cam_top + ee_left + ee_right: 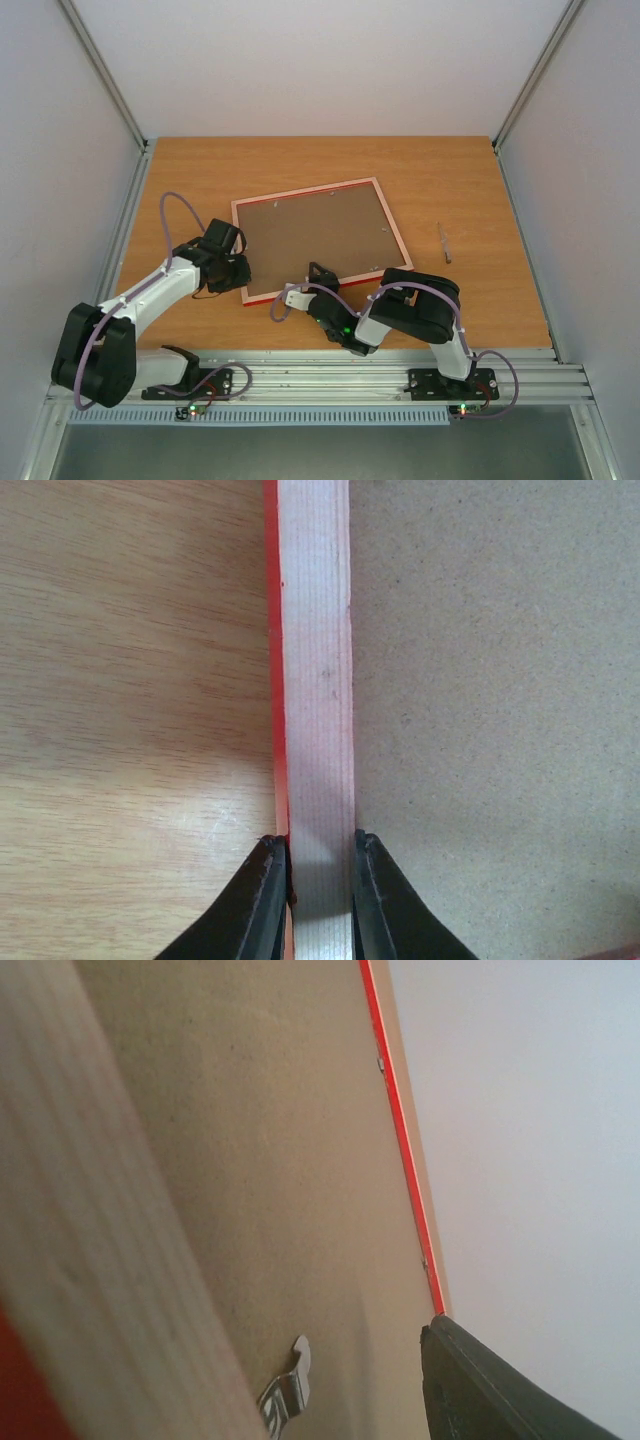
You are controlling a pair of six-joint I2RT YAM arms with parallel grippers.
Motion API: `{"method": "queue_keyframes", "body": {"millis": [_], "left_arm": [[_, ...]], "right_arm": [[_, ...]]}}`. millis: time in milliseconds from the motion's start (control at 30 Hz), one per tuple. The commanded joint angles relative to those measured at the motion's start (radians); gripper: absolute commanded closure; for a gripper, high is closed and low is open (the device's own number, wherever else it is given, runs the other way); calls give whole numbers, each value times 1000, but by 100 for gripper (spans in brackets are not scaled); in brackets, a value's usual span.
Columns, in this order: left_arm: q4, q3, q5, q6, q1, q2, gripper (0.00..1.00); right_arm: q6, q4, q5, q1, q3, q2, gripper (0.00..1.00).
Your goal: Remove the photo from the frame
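Observation:
The red frame (pixel 391 226) lies face down on the table, its brown backing board (pixel 315 240) up. The photo is hidden under the board. My left gripper (pixel 240 268) is shut on the frame's left rail; in the left wrist view both fingertips (pixel 272 865) pinch the pale rail (pixel 315 680). My right gripper (pixel 318 276) sits at the frame's front edge. The right wrist view shows one finger (pixel 500 1390) set well to the side at the lower right, with a metal retaining clip (pixel 290 1392) further left on the board. The other finger is hidden behind the blurred rail (pixel 90 1210).
A small thin metal piece (pixel 445 243) lies on the wooden table (pixel 470 190) right of the frame. White walls enclose the table at the back and on both sides. A metal rail (pixel 330 372) runs along the near edge.

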Motion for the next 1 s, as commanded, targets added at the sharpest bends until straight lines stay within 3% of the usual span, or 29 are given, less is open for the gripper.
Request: {"method": "queue_keyframes", "body": {"millis": [0, 200, 333, 600, 767, 967], "left_arm": [[26, 20, 16, 4, -6, -54, 97], [41, 4, 9, -28, 0, -88, 95], [49, -6, 27, -45, 14, -113, 91], [67, -46, 73, -81, 91, -188, 73], [74, -72, 115, -113, 159, -266, 63], [35, -38, 88, -142, 203, -396, 50]], "right_arm": [[2, 21, 30, -12, 6, -12, 44], [22, -9, 24, -13, 8, -54, 53], [5, 21, 23, -12, 7, -62, 66], [-114, 213, 39, -12, 6, -36, 81], [-114, 184, 27, -13, 15, -73, 83], [-88, 88, 4, -12, 38, -141, 95]]}}
